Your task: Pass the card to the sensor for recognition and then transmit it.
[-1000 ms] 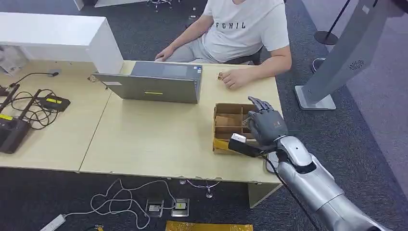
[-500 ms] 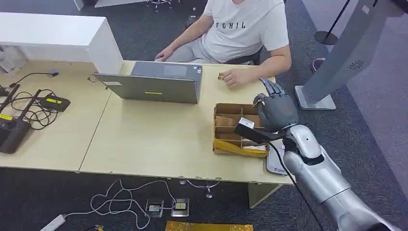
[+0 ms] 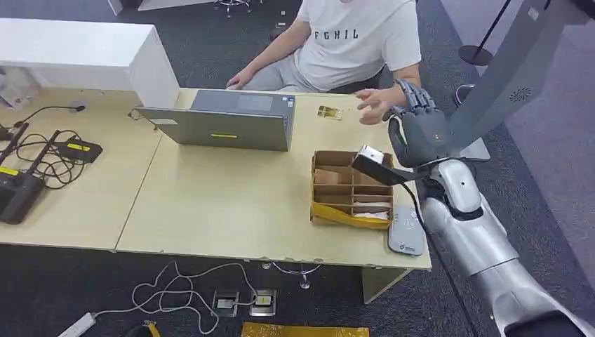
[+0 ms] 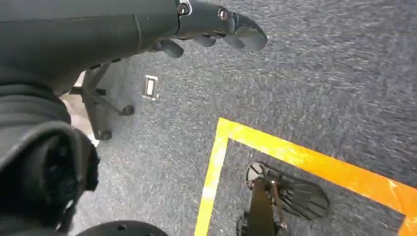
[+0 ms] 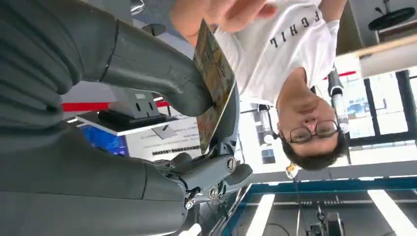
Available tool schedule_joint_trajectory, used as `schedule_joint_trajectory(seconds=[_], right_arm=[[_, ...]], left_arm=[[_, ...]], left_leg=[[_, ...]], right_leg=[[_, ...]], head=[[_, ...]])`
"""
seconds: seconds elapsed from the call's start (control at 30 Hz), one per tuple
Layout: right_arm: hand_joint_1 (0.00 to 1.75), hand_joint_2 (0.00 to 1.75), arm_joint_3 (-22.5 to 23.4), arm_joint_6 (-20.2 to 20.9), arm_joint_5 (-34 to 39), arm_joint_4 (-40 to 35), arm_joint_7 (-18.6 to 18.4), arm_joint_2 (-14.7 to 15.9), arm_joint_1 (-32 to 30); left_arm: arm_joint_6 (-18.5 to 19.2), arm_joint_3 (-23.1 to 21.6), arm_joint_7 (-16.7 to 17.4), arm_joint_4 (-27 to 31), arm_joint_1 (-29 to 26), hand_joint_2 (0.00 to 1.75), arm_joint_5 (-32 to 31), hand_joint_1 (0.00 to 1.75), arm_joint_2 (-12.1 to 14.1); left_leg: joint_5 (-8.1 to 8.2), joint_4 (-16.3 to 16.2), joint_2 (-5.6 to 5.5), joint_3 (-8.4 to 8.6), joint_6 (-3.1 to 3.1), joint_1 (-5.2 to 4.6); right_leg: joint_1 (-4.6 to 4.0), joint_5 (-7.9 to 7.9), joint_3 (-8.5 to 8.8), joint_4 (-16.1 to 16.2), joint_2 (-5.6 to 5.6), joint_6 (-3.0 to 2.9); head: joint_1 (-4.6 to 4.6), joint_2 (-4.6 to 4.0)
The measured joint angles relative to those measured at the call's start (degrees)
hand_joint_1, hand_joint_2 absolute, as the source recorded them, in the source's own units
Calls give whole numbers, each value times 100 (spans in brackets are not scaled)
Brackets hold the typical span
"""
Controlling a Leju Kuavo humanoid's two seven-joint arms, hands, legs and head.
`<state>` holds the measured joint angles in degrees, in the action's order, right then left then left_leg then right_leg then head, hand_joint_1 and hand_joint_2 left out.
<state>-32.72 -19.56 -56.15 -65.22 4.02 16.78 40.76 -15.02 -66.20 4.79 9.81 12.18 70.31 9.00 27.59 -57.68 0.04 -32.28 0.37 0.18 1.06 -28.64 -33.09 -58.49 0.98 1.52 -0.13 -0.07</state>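
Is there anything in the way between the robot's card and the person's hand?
Nothing visible. The right hand pinches the card, and the person's hand reaches right up to it, close to the card's edge.

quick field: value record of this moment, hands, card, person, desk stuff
right hand: raised beyond the desk's far right corner, thumb pinching the card
person's hand: lifted, close to the right hand
left hand: hangs over carpet, holds nothing, fingers extended
second card: flat on the desk near the person
box: cardboard, divided, open
sensor: flat grey pad at the desk's right edge
laptop: open
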Motion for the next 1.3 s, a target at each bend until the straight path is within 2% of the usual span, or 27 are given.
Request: schedule_joint_trajectory(seconds=[0.2,0.33,0.97,1.0,1.03,1.3], right_arm=[[175,175,164,-89,-139,646,63,-341,266],[175,175,210,-118,-205,879,61,-457,353],[175,175,400,-37,-452,1189,-129,-533,321],[24,175,415,-28,-465,1189,-142,-535,318],[0,175,437,-24,-483,1193,-151,-542,316],[0,175,507,-175,-642,1230,-160,-575,287]], left_arm=[[2,-26,17,0,69,0,-44,0,-26],[57,-35,17,0,85,0,-107,0,-39],[144,-140,17,0,125,0,-168,0,-42],[144,-142,17,0,125,0,-166,0,-42],[142,-142,17,0,125,0,-166,0,-42],[129,-155,17,0,123,0,-142,0,-42]], left_leg=[[0,0,-1,-2,0,1],[-1,0,-5,-2,-1,1],[-1,-1,-4,0,-1,1],[-1,-1,-4,-1,-1,1],[-1,-1,-4,-1,-1,1],[-1,-1,-4,-1,-1,0]], right_leg=[[-1,0,-2,0,0,0],[0,0,-2,0,2,0],[0,0,-2,0,1,0],[0,0,-2,0,1,0],[0,0,-2,0,1,0],[0,0,-2,0,1,0]], head=[[-2,0],[-2,2],[0,0],[0,0],[0,0],[0,0]])
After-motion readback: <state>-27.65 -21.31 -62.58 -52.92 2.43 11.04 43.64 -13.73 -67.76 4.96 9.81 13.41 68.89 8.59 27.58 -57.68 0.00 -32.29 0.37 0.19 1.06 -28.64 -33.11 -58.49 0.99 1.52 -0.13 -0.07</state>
